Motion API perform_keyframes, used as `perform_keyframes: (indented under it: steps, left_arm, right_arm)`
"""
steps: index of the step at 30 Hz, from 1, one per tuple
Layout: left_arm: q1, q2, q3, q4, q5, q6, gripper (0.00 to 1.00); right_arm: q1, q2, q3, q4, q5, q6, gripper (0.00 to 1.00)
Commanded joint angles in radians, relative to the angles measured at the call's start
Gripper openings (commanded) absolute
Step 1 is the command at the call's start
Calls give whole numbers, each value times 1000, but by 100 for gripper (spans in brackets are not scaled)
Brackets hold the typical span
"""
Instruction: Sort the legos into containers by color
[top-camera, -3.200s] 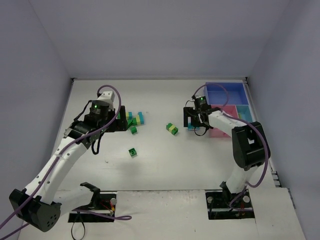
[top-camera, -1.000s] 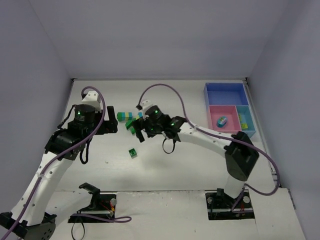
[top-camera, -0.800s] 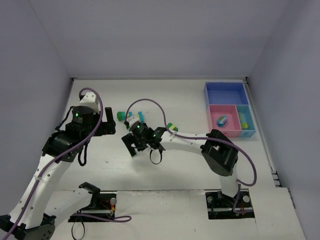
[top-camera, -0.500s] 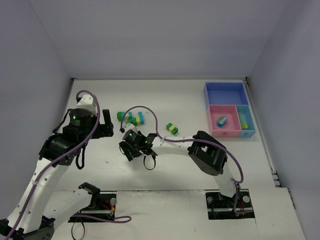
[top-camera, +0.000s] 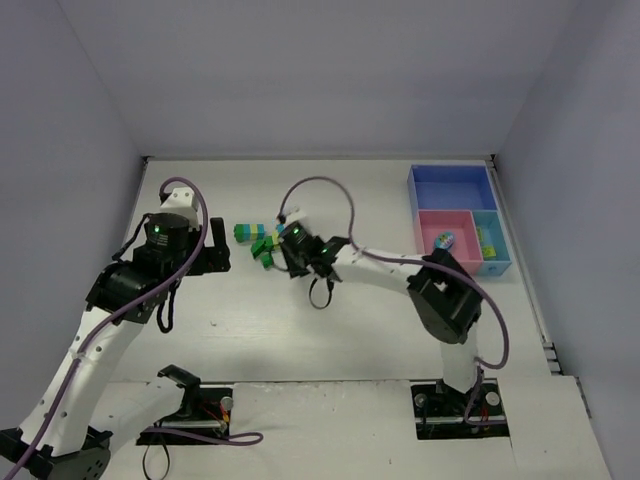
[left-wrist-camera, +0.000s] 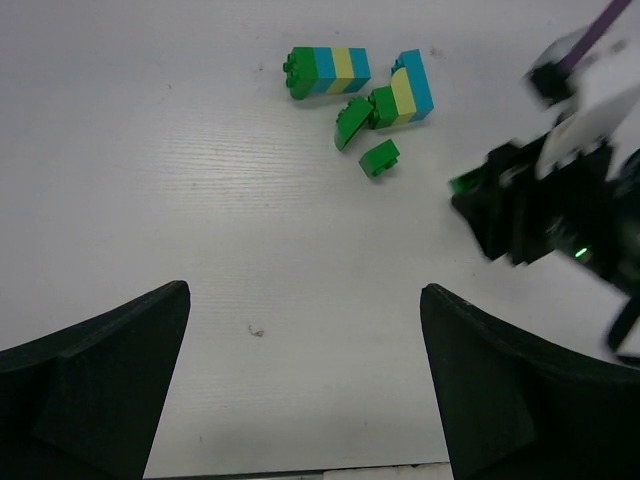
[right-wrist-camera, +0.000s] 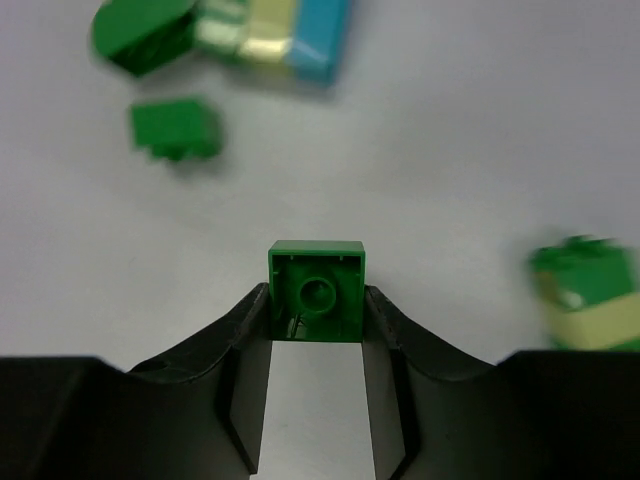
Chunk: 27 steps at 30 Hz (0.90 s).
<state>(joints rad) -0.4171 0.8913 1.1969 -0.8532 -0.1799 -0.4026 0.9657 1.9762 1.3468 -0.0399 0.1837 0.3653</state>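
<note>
The right hand (right-wrist-camera: 317, 300) is closed on one dark green brick (right-wrist-camera: 317, 288). Its two fingers press the sides of the brick, with the white table (right-wrist-camera: 450, 180) behind it. In the upper left of the right wrist view lie a loose green brick (right-wrist-camera: 176, 130) and a blurred green, yellow and cyan stack (right-wrist-camera: 270, 30). At the right edge is a green and yellow piece (right-wrist-camera: 590, 295). The left hand (left-wrist-camera: 305, 290) is wide open and holds nothing. The blue tray (top-camera: 452, 170), the pink tray (top-camera: 428, 255) and the light blue tray (top-camera: 497, 262) stand at the upper right of the top view, well apart from these bricks.
</note>
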Motion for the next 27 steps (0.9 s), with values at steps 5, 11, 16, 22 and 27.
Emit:
perform_keyframes:
  steps: [5, 11, 16, 22, 27]
  left_arm:
    - [-3, 61, -5, 82, 23, -12, 91]
    - [-3, 84, -16, 109, 39, -25, 91]
    - [-3, 104, -16, 118, 46, -31, 91]
    - [-3, 121, -11, 125, 43, -33, 91]
    - [-5, 124, -14, 125, 48, -42, 91]
  right_arm:
    - [-463, -284, 6, 61, 93, -135, 0]
    - [-752, -263, 32, 87, 39, -177, 7]
    - [-927, -131, 126, 92, -36, -178, 15]
    - [-993, -7, 248, 89, -88, -199, 53]
    - [-992, -5, 282, 77, -124, -227, 68]
